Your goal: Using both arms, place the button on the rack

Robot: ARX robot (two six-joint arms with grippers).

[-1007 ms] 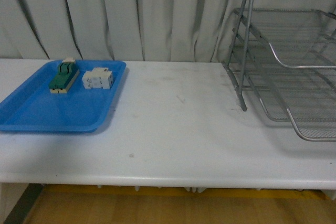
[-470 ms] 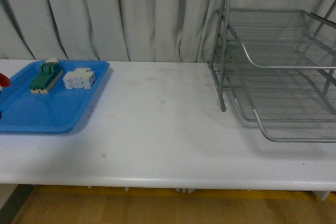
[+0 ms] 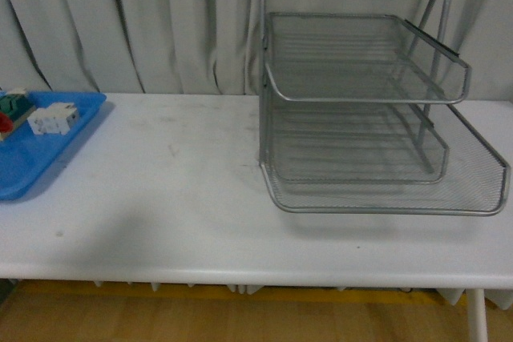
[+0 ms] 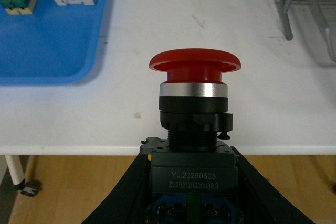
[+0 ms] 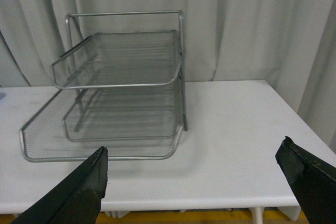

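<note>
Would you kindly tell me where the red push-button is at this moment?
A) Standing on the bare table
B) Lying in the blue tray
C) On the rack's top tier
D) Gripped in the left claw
D: the left wrist view shows the button upright, with its lower end clamped in the left claw.

Backdrop: pale grey-white pleated curtain (image 3: 160, 30), full width behind table. Furniture: white flat-top table (image 3: 184, 198), surface w/ faint scuffs and small dark specks; white leg (image 3: 477, 318) at near right corner. Floor (image 3: 240, 322): light wood-tone, visible below table's near edge. Lighting: even, diffuse; soft shadows on tabletop.
</note>
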